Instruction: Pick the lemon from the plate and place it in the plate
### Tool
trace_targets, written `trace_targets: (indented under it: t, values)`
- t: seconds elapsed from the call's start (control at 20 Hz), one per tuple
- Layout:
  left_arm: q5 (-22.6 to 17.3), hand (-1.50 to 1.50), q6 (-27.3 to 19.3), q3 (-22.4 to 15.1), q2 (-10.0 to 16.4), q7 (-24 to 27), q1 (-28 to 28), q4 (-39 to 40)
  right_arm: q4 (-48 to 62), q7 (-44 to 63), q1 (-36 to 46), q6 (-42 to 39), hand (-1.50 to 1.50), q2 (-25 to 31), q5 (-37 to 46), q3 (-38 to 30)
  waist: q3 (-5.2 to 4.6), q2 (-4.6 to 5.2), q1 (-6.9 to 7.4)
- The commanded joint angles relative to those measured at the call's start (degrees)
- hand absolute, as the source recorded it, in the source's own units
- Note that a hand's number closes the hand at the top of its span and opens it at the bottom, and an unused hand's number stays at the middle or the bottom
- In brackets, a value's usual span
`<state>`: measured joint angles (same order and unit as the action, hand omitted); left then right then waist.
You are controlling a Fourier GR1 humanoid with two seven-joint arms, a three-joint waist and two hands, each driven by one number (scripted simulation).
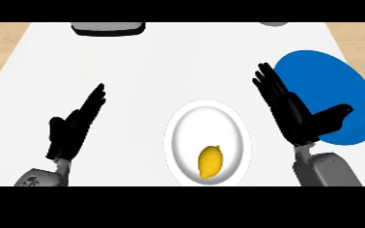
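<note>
Nearest the view's lower edge, the lemon (210, 162) lies in the white plate (206, 118), on the part closest to the robot, with its long axis running roughly away from the robot and tilted slightly rightward. Nothing else is in that plate. Just right of it is the right hand (296, 118), its fingers (271, 84) straight and released, holding nothing, thumb spread out over the blue plate (321, 72). From those fingers the lemon lies to the left and back toward the robot, so the hand would likely have to draw in and swing left to come over it. Across the white plate, farther from the lemon, the left hand (71, 130) rests with fingers straight and up, also holding nothing. By this layout the right hand is the nearer one. What shows of the blue plate holds nothing, though the hand covers its near left part. All sits on a white bench (143, 67).
</note>
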<state>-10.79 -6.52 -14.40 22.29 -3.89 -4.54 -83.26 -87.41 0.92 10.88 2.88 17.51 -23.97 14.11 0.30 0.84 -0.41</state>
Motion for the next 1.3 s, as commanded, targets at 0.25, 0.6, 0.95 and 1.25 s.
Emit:
trace_targets:
  t: [0.25, 0.6, 0.95, 1.25]
  values:
    - [-4.0, 0.0, -4.9, 4.7, -3.1, -4.5, 6.8, 5.1, -10.6, 2.1, -2.1, 23.8, 1.5, 9.0, 16.5, -11.6, -0.84, -2.14, -2.97]
    - [-6.0, 0.0, -5.6, 2.4, -8.0, -5.7, 7.8, 1.5, -14.8, 2.0, -19.5, 46.5, -1.5, 4.0, 34.5, -9.1, -0.5, -2.1, -4.05]
    - [-6.3, 0.0, -2.5, 2.9, -7.2, -4.9, 6.9, 2.5, -35.6, 13.4, -40.4, 50.0, -1.5, 3.2, 54.3, 3.3, -0.55, -1.13, -1.15]
    - [-5.5, 0.0, -3.3, 2.8, -6.7, -5.5, 6.7, 0.9, -39.3, 27.6, -47.4, 32.7, -1.5, 11.6, 61.3, 7.0, -0.78, -0.72, -0.05]
